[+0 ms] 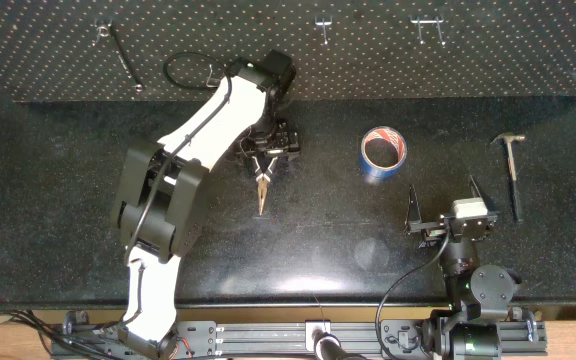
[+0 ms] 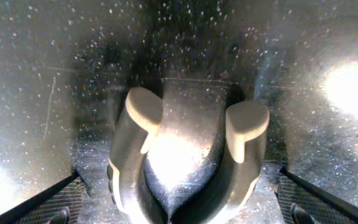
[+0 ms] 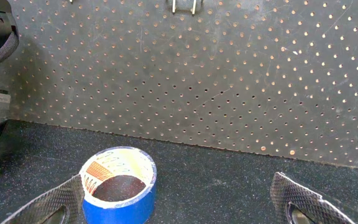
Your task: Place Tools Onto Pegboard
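left gripper (image 2: pixel 179 208) stood wide, pliers (image 2: pixel 185 162) handles between its fingers | pliers lay on table (image 1: pixel 318 250) near pegboard (image 1: pixel 368 60), long axis square to it, nose pointing away | right gripper (image 1: pixel 445 200) wide, farther off

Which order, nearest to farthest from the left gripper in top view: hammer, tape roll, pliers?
1. Pliers, at the left gripper, left of centre.
2. Tape roll, right of centre.
3. Hammer, far right.
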You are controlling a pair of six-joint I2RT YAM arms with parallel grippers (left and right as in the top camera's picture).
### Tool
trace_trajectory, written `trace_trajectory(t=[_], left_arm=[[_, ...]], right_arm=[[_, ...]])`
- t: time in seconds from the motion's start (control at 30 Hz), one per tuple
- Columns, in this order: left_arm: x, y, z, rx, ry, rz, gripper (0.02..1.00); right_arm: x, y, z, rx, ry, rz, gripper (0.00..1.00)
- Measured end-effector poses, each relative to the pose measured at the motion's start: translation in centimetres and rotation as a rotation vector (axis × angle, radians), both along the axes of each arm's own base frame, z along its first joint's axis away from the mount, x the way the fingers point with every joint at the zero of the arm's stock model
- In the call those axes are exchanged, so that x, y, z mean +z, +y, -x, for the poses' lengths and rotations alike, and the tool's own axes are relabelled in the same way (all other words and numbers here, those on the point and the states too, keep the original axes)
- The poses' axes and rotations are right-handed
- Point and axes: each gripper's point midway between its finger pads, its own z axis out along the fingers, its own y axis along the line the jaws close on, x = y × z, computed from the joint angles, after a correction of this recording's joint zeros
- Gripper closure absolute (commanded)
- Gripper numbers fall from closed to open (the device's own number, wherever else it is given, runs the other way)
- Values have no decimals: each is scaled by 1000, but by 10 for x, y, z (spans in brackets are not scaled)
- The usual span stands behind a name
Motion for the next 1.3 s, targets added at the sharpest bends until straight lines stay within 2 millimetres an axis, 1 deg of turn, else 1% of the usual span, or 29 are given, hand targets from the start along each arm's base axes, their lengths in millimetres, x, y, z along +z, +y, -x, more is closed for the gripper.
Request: trace_trajectory(t=[0.17, 0.2, 0.23, 0.27, 0.3, 0.33, 0.4, 0.43, 0.47, 0.57, 0.6, 0.63, 0.67, 0.7, 0.73, 0.77, 0.8, 0.83, 0.87, 0.93, 0.97, 1.0, 1.03, 1.07, 1.1, 1.17, 1.23, 1.27, 1.3], left_arm=[[0, 1, -1, -1, -10, -4, 25], [-1, 1, -1, -2, -19, -3, 145], [-1, 1, -1, 0, -20, -3, 229], [-1, 1, -2, 5, -22, -4, 194], [-1, 1, -2, 9, -24, -4, 196], [-1, 1, -2, 9, -25, -5, 321], [-1, 1, -3, 12, -26, -5, 660], [0, 1, -3, 11, -29, -4, 950], [0, 1, -3, 11, -29, -4, 987], [0, 1, -3, 10, -31, -6, 989], [4, 6, -2, -6, -62, -47, 991], [18, 14, -3, -26, -124, -106, 989], [73, 19, -11, -35, -296, -127, 989], [158, 33, -23, 1, -559, -139, 987], [213, 48, -32, 60, -756, -145, 989], [264, 61, -49, 148, -977, -106, 989], [318, 84, -66, 225, -1236, -81, 991], [345, 90, -78, 245, -1440, -58, 989], [339, 89, -84, 216, -1560, -74, 989], [307, 89, -85, 186, -1576, -103, 989], [298, 90, -85, 181, -1586, -108, 991], [297, 91, -84, 193, -1621, -99, 991], [292, 94, -81, 225, -1689, -77, 989], [282, 98, -75, 253, -1740, -58, 991], [279, 100, -71, 271, -1777, -43, 989], [273, 102, -68, 272, -1779, -42, 991], [261, 100, -73, 263, -1753, -57, 989], [251, 99, -77, 254, -1728, -72, 989], [231, 98, -82, 234, -1680, -97, 989]], right_arm=[[0, 0, 0, 0, 0, 0, 16], [0, 0, 0, 0, 0, 0, 16], [0, 0, 0, 0, 0, 0, 18], [0, 0, 0, 0, 0, 0, 16], [0, 0, 0, 0, 0, 0, 16], [0, 0, 0, 0, 0, 0, 14], [0, 0, 0, 0, 0, 0, 16], [0, 0, 0, 0, 0, 0, 18], [0, 0, 0, 0, 0, 0, 16], [0, 0, 0, 0, 0, 0, 16], [0, 0, 0, 0, 0, 0, 16], [0, 0, 0, 0, 0, 0, 16], [0, 0, 0, 0, -1, 0, 16], [0, 0, 0, 0, 0, 0, 16], [0, 0, 0, 0, 0, 0, 16], [0, 0, 0, 0, -1, 0, 18], [0, 0, 0, 0, 0, 0, 16], [0, 0, 0, 0, 0, 0, 16], [0, 0, 0, 0, 0, 0, 16], [0, 0, 0, 0, 0, 0, 16], [0, 0, 0, 0, 0, 0, 16], [0, 0, 0, 0, -1, 0, 16], [0, 0, 0, 0, 0, 0, 16], [0, 0, 0, 0, -1, 0, 16], [0, 0, 0, 0, -1, 0, 16], [0, 0, 0, 0, 0, 0, 16], [0, 0, 0, 0, 0, 0, 16], [0, 0, 0, 0, 0, 0, 14], [0, 0, 0, 0, 0, 0, 16]])
